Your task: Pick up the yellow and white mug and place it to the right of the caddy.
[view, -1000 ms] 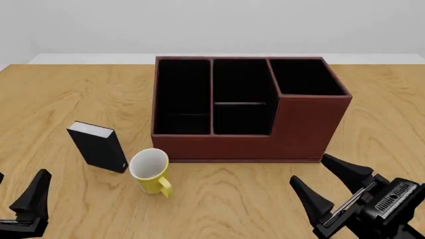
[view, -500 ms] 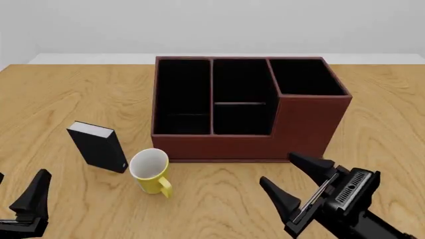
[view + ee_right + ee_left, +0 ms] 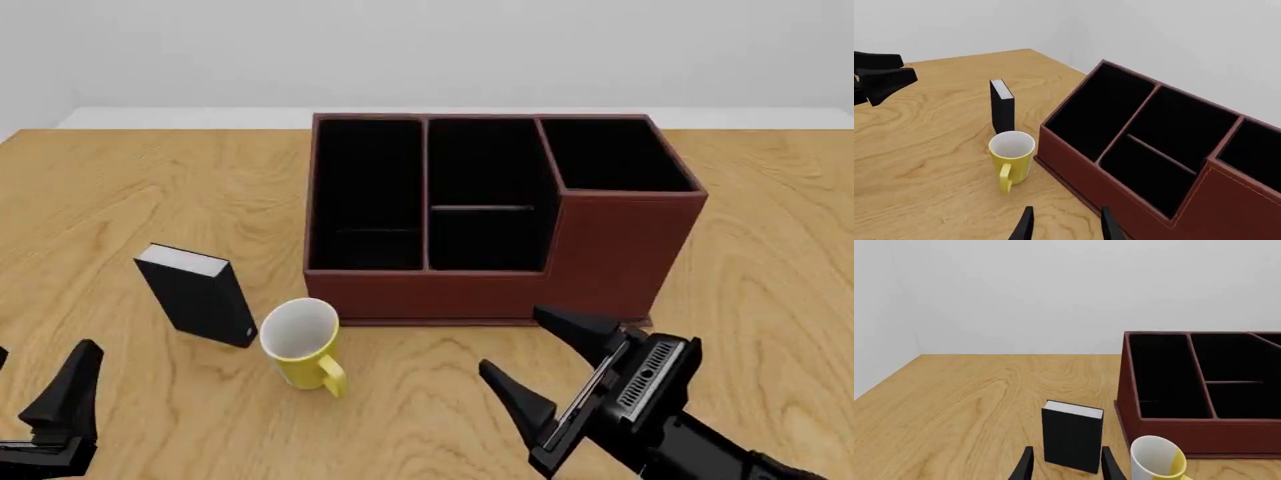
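Note:
The yellow and white mug stands upright on the table just in front of the caddy's left front corner, with its handle toward me. It also shows in the left wrist view and the right wrist view. The caddy is a large reddish-brown box in the middle of the table. My right gripper is open and empty, low in front of the caddy, to the right of the mug and apart from it. My left gripper is open and empty at the near left.
A small upright black box with a white top stands just left of the mug, close to it. The wooden table has bare surface to the right of the caddy. The left gripper shows in the right wrist view.
My right gripper has moved left along the caddy's front, toward the mug, staying open. The left gripper, mug and caddy have not moved.

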You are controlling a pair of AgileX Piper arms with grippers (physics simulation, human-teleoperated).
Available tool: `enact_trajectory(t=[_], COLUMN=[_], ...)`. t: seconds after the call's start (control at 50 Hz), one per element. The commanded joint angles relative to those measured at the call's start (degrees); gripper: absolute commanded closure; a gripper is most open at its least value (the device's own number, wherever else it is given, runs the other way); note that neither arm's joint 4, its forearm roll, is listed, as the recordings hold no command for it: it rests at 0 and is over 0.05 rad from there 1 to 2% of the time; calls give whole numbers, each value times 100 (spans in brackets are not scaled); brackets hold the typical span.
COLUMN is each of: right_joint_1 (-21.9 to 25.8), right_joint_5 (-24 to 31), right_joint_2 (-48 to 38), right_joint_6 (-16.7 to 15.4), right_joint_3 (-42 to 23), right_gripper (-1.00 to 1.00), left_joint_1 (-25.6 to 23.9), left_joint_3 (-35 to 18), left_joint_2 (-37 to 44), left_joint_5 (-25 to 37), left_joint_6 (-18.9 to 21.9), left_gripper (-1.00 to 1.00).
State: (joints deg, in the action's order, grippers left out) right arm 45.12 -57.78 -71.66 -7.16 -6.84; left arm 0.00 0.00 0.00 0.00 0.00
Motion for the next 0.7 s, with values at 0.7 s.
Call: enact_trajectory(t=[0.7], right_joint_1=[802], right_joint_5=[-682], right_joint_2=[-1873], right_joint_6=[-60], right_joint_3=[-1003], right_gripper=[-100], left_joint_1=[0], left_joint_3=[0], left_joint_2=[0], left_joint_5=[0], left_joint_6=[0], left_gripper=[-100])
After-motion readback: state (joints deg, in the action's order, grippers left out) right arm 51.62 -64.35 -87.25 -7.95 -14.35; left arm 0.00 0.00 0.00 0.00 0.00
